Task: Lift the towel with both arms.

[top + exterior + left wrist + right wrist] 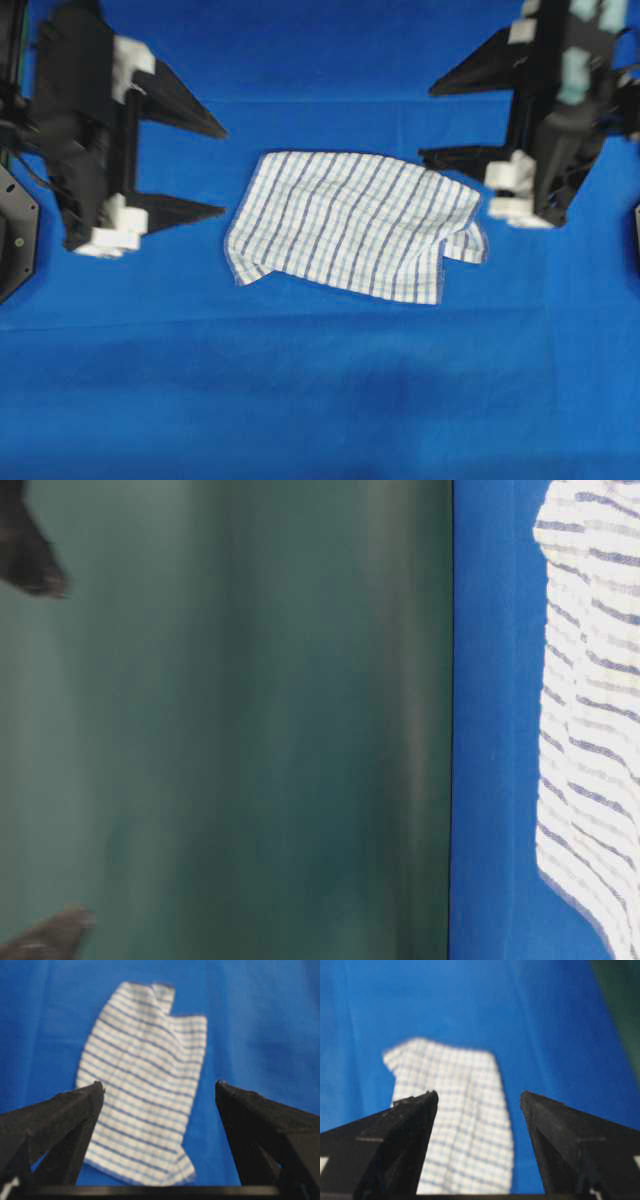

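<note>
The towel (350, 225), white with thin blue and grey checks, lies crumpled flat on the blue cloth in the middle of the overhead view, its right corner folded over. My left gripper (225, 170) hangs to its left, jaws wide open, tips pointing at the towel's left edge and apart from it. My right gripper (427, 122) stands open beside the towel's upper right corner, also not touching. The left wrist view has the towel (145, 1080) ahead between the open fingers (75, 1110). Through the right wrist camera the towel (465, 1120) lies below and between the fingers (410, 1125).
The blue table cloth (320, 400) covers the whole work surface. In the table-level view a dark green wall (230, 720) fills the left, with the blue cloth (495, 720) and the towel (590, 710) at the right. Black arm bodies sit at both sides overhead.
</note>
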Tool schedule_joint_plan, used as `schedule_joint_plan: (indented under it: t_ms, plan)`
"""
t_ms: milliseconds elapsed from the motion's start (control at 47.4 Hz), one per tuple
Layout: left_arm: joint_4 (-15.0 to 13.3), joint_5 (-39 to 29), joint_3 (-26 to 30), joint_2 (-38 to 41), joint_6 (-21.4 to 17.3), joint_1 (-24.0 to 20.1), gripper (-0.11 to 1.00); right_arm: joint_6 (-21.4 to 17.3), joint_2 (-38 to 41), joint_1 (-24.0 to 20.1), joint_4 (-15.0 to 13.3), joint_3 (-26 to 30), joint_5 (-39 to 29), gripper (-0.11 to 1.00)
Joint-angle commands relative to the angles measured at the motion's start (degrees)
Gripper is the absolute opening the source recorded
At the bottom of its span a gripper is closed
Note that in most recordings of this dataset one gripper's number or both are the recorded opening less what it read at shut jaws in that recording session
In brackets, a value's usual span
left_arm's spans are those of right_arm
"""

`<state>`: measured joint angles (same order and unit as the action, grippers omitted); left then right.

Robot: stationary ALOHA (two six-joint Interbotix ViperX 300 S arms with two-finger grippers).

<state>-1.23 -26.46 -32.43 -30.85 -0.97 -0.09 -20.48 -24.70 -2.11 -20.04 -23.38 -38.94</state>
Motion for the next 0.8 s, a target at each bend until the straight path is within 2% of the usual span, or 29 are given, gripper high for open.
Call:
schedule_joint_plan:
  t_ms: [0,401,781]
  plan:
    - [-0.1,2.4,-1.4,0.8,0.0,0.7,0.94,-1.4,0.6,-0.9,0.0,-1.1,2.4,0.67]
    - [0.0,17.6,-12.1,8.8,-0.3,2.7,0.94,-7.8,7.3,-5.8,0.0,-11.3,14.8,0.67]
    - [0.0,25.2,-13.6,24.6,-0.8,3.6,0.94,-12.8,19.6,-8.9,0.1,-17.0,24.7,0.67]
